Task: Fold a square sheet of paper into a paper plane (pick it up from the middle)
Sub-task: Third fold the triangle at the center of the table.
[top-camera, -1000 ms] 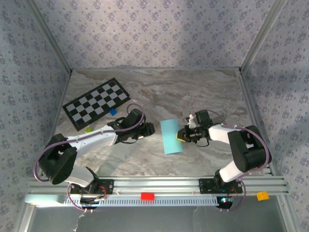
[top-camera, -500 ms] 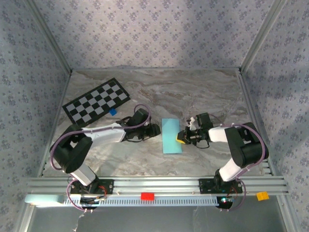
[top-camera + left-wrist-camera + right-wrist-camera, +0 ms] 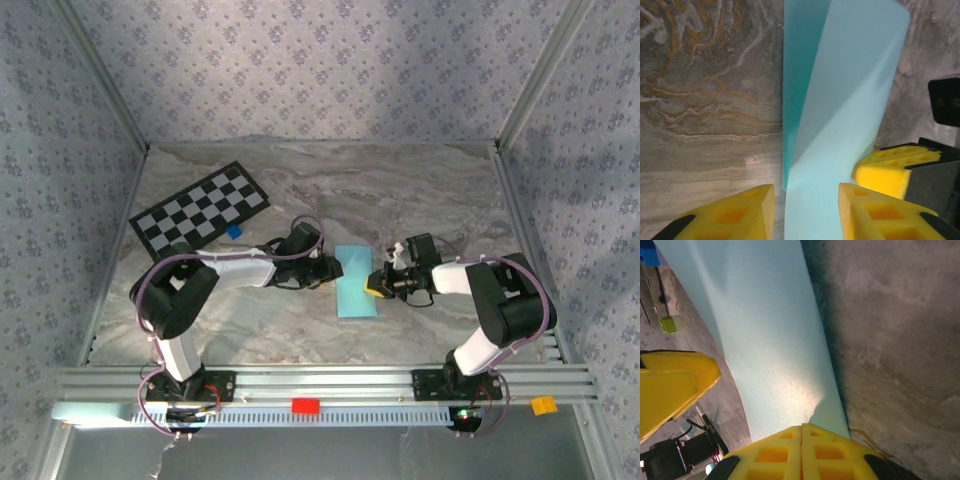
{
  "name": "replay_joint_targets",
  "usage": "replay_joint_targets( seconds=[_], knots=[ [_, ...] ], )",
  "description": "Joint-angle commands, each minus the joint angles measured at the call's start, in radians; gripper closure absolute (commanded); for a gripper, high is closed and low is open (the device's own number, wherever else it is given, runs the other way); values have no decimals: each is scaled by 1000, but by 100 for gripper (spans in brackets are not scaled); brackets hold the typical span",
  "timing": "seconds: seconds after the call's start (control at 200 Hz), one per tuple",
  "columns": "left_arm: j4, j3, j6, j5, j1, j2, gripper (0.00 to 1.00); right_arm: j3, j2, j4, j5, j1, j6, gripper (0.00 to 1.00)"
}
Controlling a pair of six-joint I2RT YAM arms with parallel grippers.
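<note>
Since the paper (image 3: 356,288) looks thin and floppy (likely creases easily), my right gripper (image 3: 375,284) clamps its right edge; my left gripper (image 3: 806,195), jaws apart, straddles its left edge.

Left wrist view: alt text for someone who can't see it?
A folded light-blue paper runs up the middle, its upper layer raised off the marble table. The left gripper has its fingers apart, one each side of the paper's near end; the right gripper touches its right edge.
</note>
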Motion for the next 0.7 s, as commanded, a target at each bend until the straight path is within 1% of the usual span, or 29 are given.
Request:
replay_joint_targets(
  seconds=[0.0,0.145,0.25,0.425,0.565,0.695],
  knots=[
    [0,31,-15,14,-13,29,62,-25,52,-39,95,9,-1,92],
    [4,34,-19,19,-23,52,63,-20,48,-50,101,8,-7,92],
    [17,33,-25,28,-28,64,66,-20,47,-51,102,5,-5,92],
    [24,37,-28,32,-30,82,68,-18,44,-58,98,4,-8,92],
    [28,35,-30,34,-30,83,70,-16,35,-59,98,3,-6,92],
    [33,34,-35,36,-31,75,73,-12,26,-64,97,2,-7,92]
  ],
)
